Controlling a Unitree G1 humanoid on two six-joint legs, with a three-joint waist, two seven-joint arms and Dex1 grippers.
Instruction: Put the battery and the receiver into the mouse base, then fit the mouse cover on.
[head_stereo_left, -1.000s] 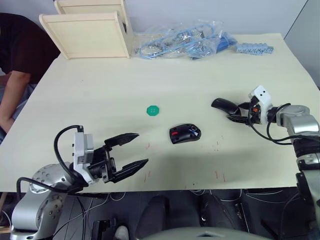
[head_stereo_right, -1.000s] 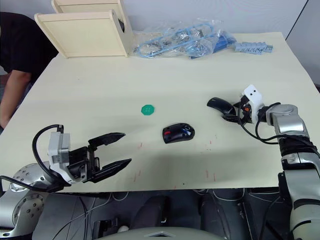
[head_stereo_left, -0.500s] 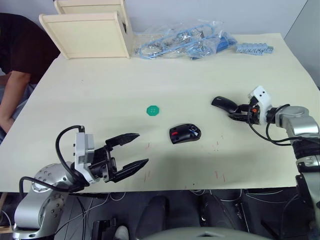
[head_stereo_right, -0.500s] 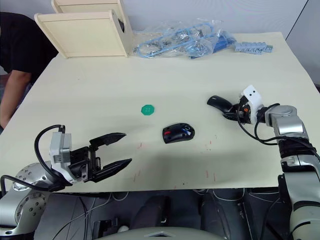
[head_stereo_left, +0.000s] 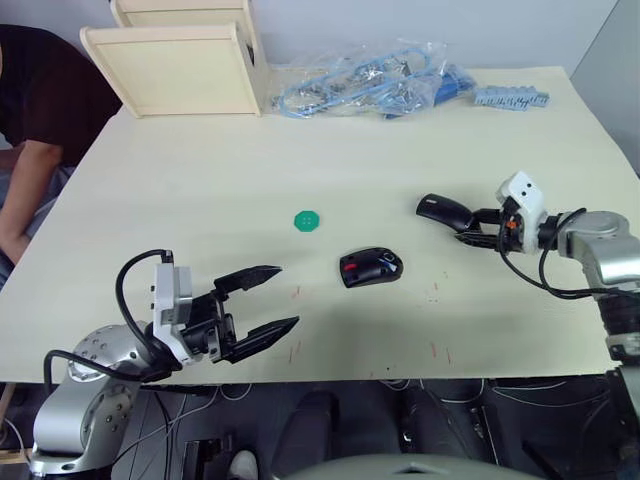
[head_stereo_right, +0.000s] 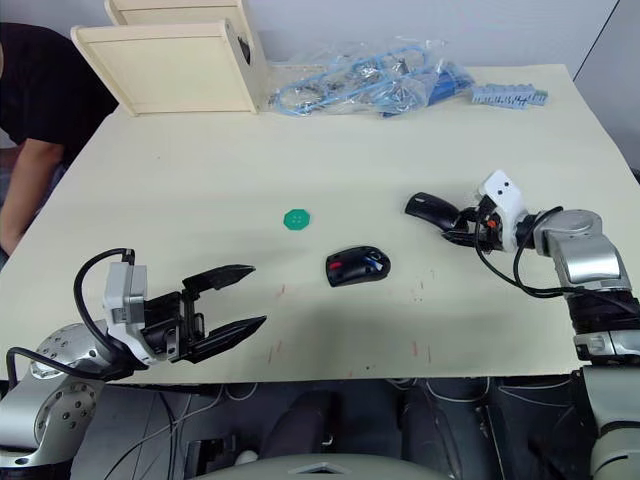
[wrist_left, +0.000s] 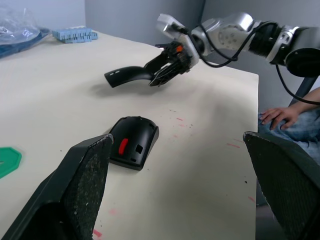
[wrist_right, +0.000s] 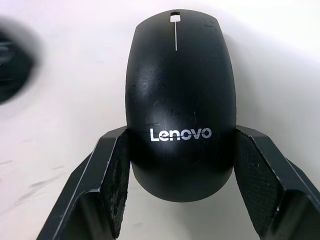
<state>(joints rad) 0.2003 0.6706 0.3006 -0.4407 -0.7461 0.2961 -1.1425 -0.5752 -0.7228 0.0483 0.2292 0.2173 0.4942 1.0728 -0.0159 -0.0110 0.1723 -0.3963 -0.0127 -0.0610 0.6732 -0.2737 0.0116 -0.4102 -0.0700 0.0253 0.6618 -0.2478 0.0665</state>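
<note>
Mouse cover: smooth glossy black curved oval shell (head_stereo_left: 443, 208) with white "Lenovo" lettering, held off the pale cream table (head_stereo_left: 200, 200), right of and slightly beyond the mouse base, apart from it.
Right gripper: its two black fingers (wrist_right: 117, 180) press against both sides of the mouse cover at its rear end; the gripper (head_stereo_left: 478, 229) sits over the table's right part.
Mouse base: black oval computer-mouse body (head_stereo_left: 371, 267) with a red patch and exposed inner parts, lying flat near the table's middle, towards the front edge.
Left gripper: fingers spread wide with nothing between them (head_stereo_left: 270, 300), at the table's front edge, pointing towards the mouse base and well apart from it.
Green disc: small round scalloped green disc (head_stereo_left: 306, 221), lying beyond and left of the mouse base.
Battery, receiver: cannot be made out.
</note>
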